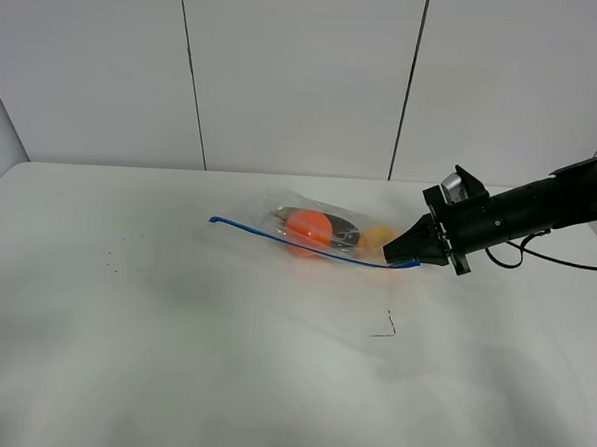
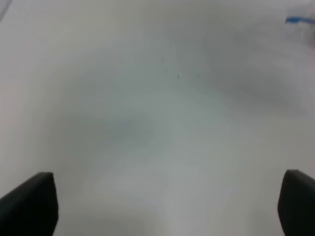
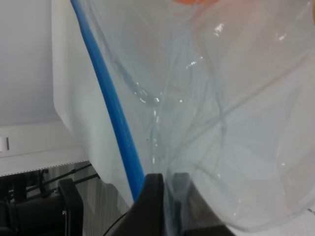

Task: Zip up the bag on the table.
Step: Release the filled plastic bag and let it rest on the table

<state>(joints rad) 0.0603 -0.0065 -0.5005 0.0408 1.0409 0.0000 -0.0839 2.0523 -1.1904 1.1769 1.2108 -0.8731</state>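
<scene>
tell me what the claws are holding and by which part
The right claw pinches the bag at the right end of its blue zip strip. The left claw is open over the table, holding nothing.

bag (image 1: 313, 229): clear, blue zip strip; orange, yellow, dark showed inside
table (image 1: 171, 357): plain white
my right pincer (image 1: 402, 253): was black

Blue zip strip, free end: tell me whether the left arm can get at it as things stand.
Probably yes. The left claw is open over bare table, and the blue zip strip has nothing around its free end; the right claw pinches the bag only at the far end.
</scene>
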